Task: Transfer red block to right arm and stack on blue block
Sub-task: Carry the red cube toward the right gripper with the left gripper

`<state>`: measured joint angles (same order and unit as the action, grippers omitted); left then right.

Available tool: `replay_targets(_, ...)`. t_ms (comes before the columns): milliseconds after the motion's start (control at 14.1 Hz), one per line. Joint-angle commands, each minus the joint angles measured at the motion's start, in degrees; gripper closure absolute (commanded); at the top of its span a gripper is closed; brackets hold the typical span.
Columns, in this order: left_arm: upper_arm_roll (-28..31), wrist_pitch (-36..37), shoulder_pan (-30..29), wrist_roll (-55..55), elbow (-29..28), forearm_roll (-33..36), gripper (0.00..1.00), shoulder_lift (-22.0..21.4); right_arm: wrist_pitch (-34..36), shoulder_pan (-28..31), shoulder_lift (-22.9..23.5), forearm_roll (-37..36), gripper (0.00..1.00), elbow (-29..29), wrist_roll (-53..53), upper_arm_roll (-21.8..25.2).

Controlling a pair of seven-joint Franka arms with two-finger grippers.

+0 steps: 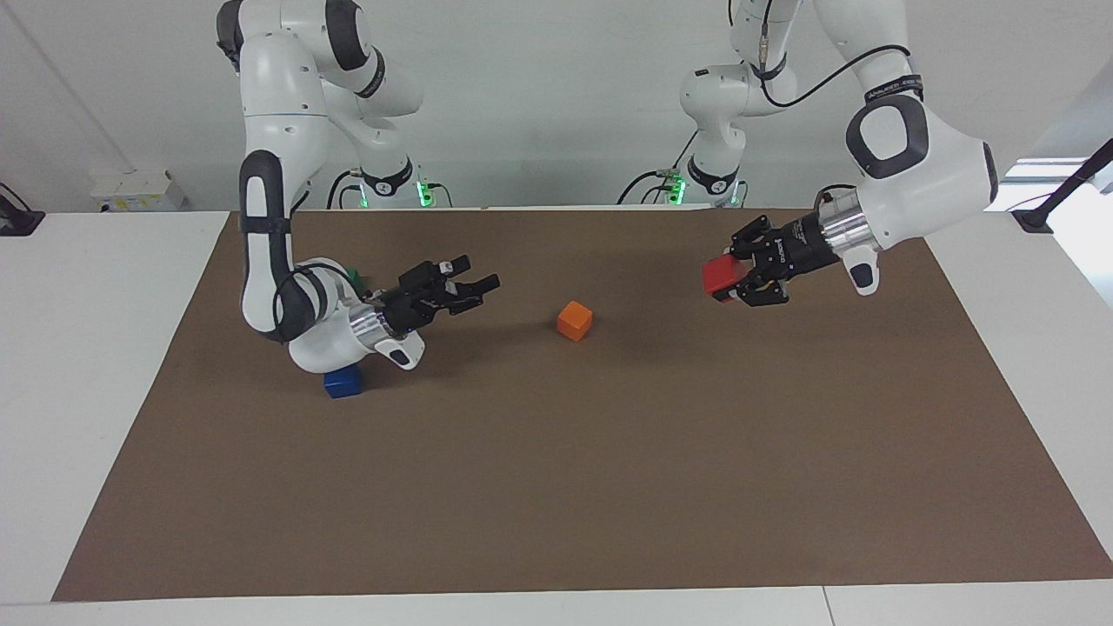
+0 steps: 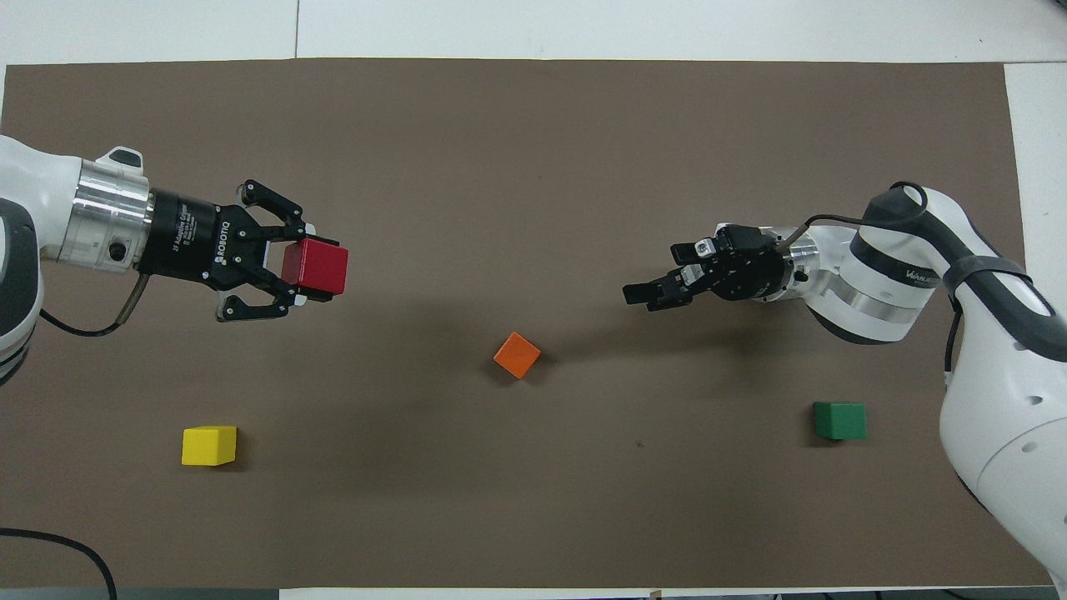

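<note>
1. Carrying was the step judged to be in hand: the red block [image 2: 314,267] was held up in the air, clamped between the fingers of the left pincer [image 2: 310,271], over the brown mat [image 2: 533,517] toward the left arm's end of the tabletop [image 1: 87,348].
2. The right pincer [image 1: 481,285] was held level above the mat with its fingers parted and nothing between them, pointed toward the middle, where an orange block [image 1: 575,320] lay.
3. The blue block [image 1: 343,382] was seen resting on the mat toward the right arm's end, partly hidden in the facing view by the right arm's wrist and not visible in the overhead view.
4. A handover was judged not yet made, since the two pincers were well apart.
5. The next move was judged to call for the two pincers being brought together over the middle, with the free faces of the red block offered to the open fingers, the orange block below being kept clear.
6. A yellow block [image 2: 209,445] and a green block [image 2: 840,420] were left lying on the mat, nearer to the robots.
7. "ROBOTIQ" was read on the left pincer's body in the overhead view; dark lettering on the right arm's wrist could not be made out with certainty.
</note>
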<state>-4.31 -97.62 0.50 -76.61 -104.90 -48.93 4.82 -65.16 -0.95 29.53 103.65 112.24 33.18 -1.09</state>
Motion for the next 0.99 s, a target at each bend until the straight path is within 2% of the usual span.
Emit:
replay_targets(0,0.53,-5.63,4.93,-1.26,-7.14,-8.70,1.00,-4.46,-1.53,-2.20,1.32,3.65,0.00,-3.25,1.36,-0.14)
replay_targets(284,0.53,-15.74,12.06,-1.26,-11.90,-17.75,1.00,-6.14,-3.13,-4.49,1.40,6.39,0.00,-3.34,2.59,-0.14)
replay_targets(568,0.53,-18.56,15.58,-1.78,-11.38,-22.34,1.00,-6.14,-5.05,-5.72,1.40,6.56,0.00,-3.25,3.12,-0.14)
replay_targets(781,-0.43,-25.67,18.56,-4.86,-10.85,-23.83,1.00,-6.14,-9.26,-6.51,1.58,6.21,0.00,-3.25,7.22,-0.14)
replay_targets(923,-3.05,-30.94,19.19,-5.56,-10.68,-25.07,1.00,-5.96,-11.03,-7.39,1.67,6.21,0.00,-3.25,8.39,-0.14)
